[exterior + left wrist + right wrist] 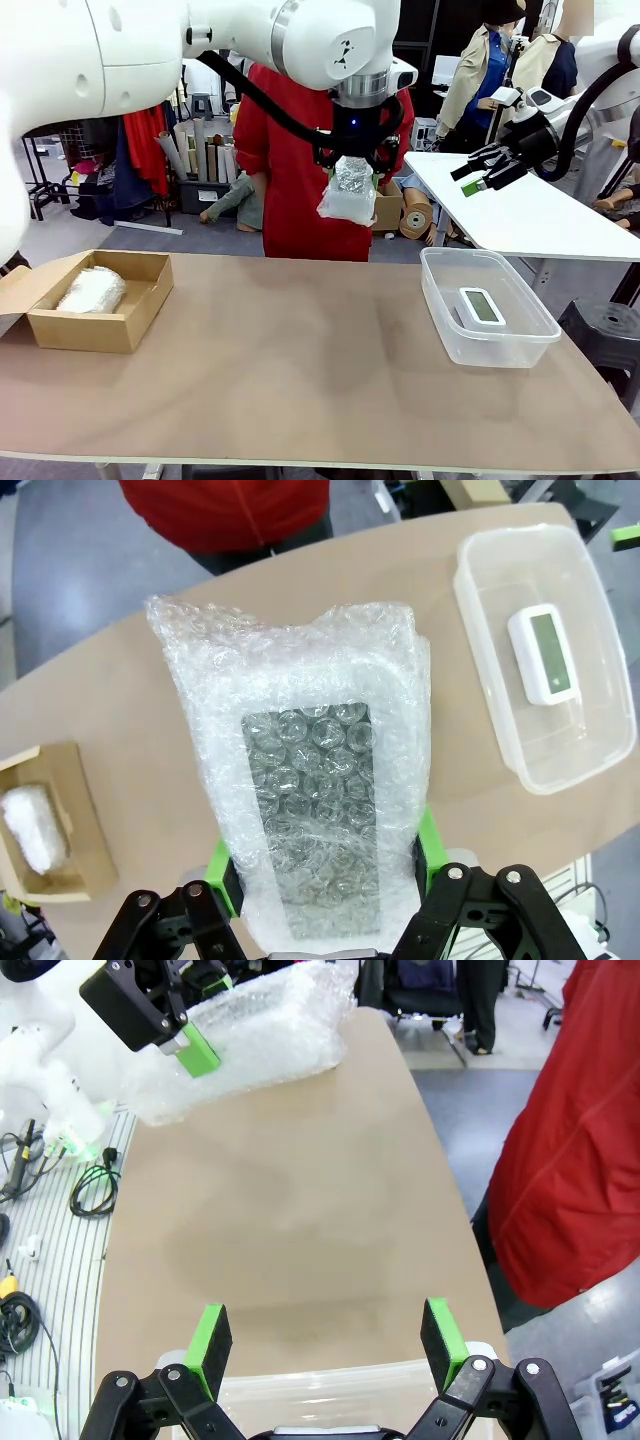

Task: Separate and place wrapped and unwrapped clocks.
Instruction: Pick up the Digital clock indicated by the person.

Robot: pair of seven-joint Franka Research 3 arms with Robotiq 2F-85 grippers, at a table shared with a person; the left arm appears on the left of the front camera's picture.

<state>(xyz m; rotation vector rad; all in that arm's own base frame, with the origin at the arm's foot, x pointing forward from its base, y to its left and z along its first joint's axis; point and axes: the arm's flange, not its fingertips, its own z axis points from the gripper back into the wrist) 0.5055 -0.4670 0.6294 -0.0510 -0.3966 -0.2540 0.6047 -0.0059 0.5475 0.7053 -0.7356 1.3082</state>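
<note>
High over the middle of the table, my left gripper [351,168] is shut on a wrapped clock [347,200], a lump of whitish bubble wrap hanging from the jaws. In the left wrist view the green pads squeeze this wrapped clock [300,770] from both sides, and a dark screen shows through the wrap. A second wrapped clock [92,290] lies in the brown cardboard box [135,325] at the left. The unwrapped clock [481,305], white with a grey-green screen, lies in the clear tub [440,320] at the right. My right gripper [480,172] hangs open and holds nothing, up at the right above the tub's far side.
A person in a red top [300,190] stands at the table's far edge, behind the held clock. A white table [540,215] stands beyond the right corner. The brown tabletop [300,360] lies bare between box and tub.
</note>
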